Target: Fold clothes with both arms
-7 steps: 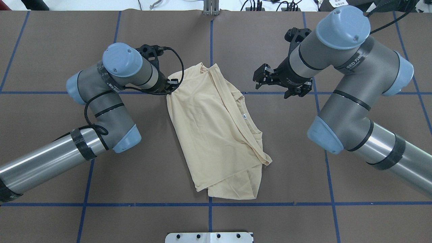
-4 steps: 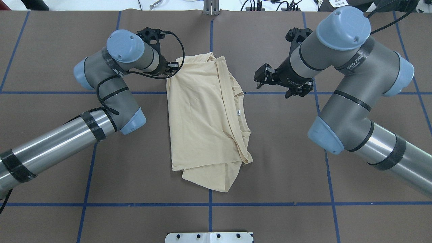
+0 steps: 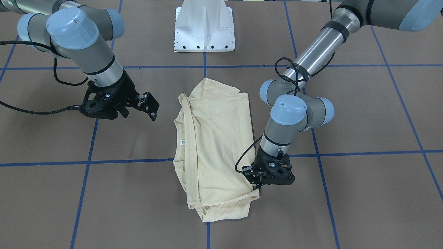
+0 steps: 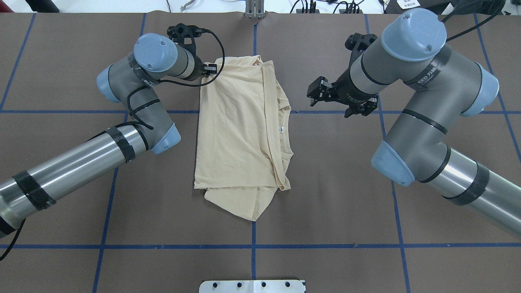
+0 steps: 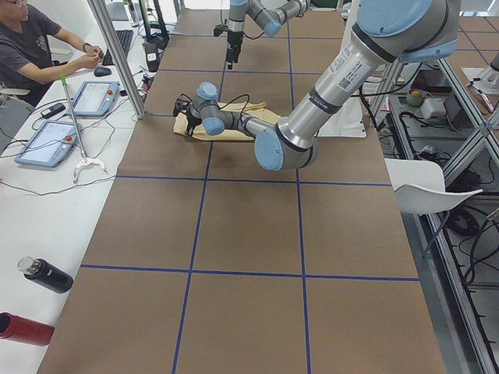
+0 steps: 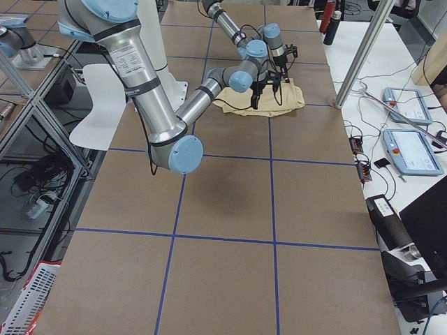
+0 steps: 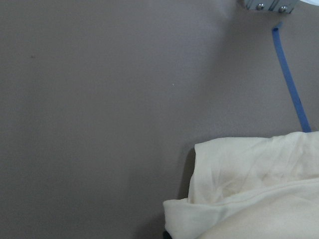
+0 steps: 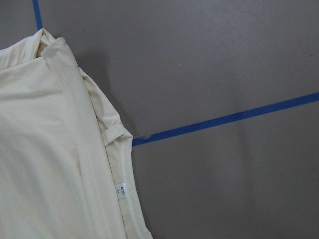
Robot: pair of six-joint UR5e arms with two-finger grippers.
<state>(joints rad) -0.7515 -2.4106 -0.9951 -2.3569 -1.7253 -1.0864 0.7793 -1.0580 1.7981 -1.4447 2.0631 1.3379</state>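
The T-shirt (image 4: 234,134) lies folded into a long narrow panel in the middle of the counter (image 4: 346,195). Its long axis runs straight away from the robot, and a looser flap pokes out at the near end. The collar edge and the white neck tag (image 4: 281,130) face the robot's right. The coming move turns on the shirt's far left corner. There the left jaws sit right on the cloth and appear to be pinching it, since in the front-facing view the corner rises to meet them. The left wrist view shows mostly bare counter, with bunched fabric only in the lower right corner, so the grip itself is partly hidden. The left arm (image 4: 122,146) reaches in low from the side, elbow bent and wrist turned down over that corner. The right jaws are spread wide and empty. They hover above bare counter beside the shirt's far right part, level with the collar, with a clear gap to the cloth. The right arm (image 4: 423,130) is folded back at the elbow, its wrist pointing in towards the shirt. The left arm is plainly the nearer. For a two-armed fold, the right would probably need to close that gap and take the matching far corner.
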